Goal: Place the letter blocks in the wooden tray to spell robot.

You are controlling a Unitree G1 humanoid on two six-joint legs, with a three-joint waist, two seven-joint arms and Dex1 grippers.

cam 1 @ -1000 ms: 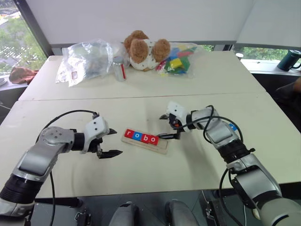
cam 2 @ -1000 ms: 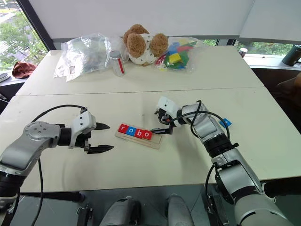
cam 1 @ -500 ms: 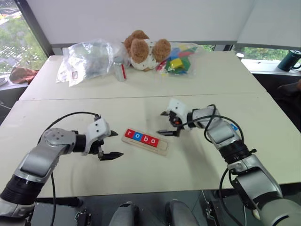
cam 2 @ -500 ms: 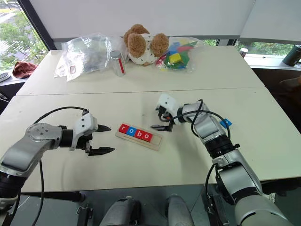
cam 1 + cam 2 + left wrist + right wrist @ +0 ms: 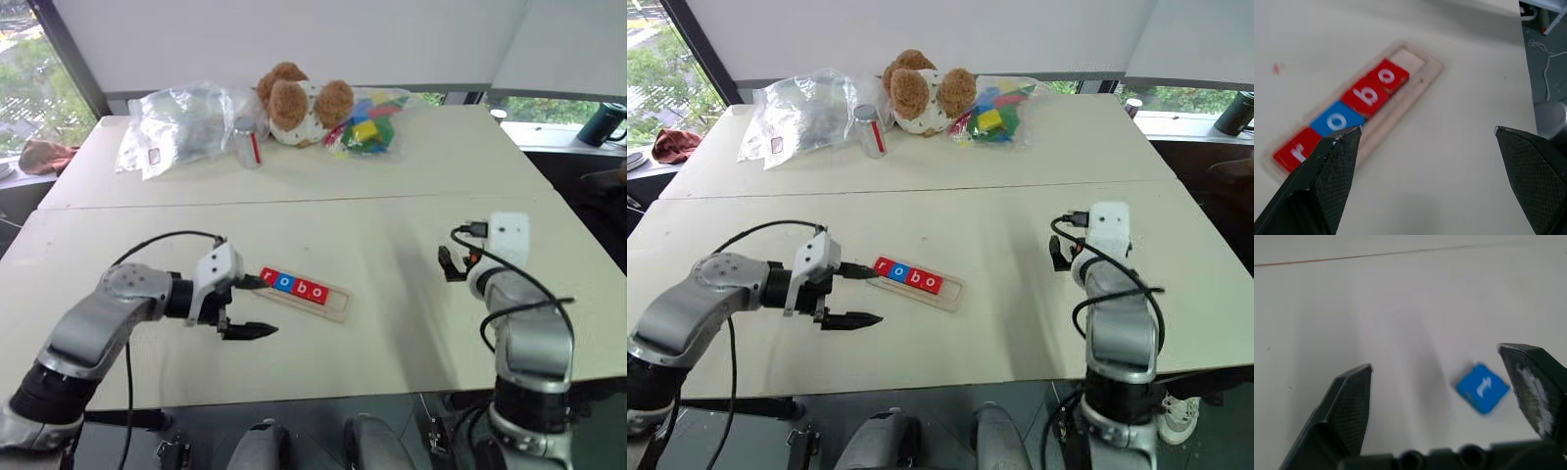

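The wooden tray (image 5: 336, 305) lies mid-table holding several letter blocks: red r (image 5: 269, 279), blue o (image 5: 285, 284), red b (image 5: 302, 289) and red o (image 5: 318, 293); its right-end slot (image 5: 1408, 58) is bare. A blue t block (image 5: 1483, 387) lies flat on the table just ahead of my right gripper (image 5: 1435, 357), which is open and empty, well right of the tray (image 5: 1432, 68). My left gripper (image 5: 257, 306) is open and empty at the tray's left end, its far fingertip beside the r block.
On the far table sit a teddy bear (image 5: 299, 103), a bag of coloured toy bricks (image 5: 372, 125), a clear plastic bag (image 5: 181, 122) and a small bottle (image 5: 250, 142). A dark mug (image 5: 602, 122) stands far right. A seam runs between the two tables.
My right arm has swung from the tray's right end out to the right, and its wrist has turned to face forward. My left gripper has edged right, closer to the tray.
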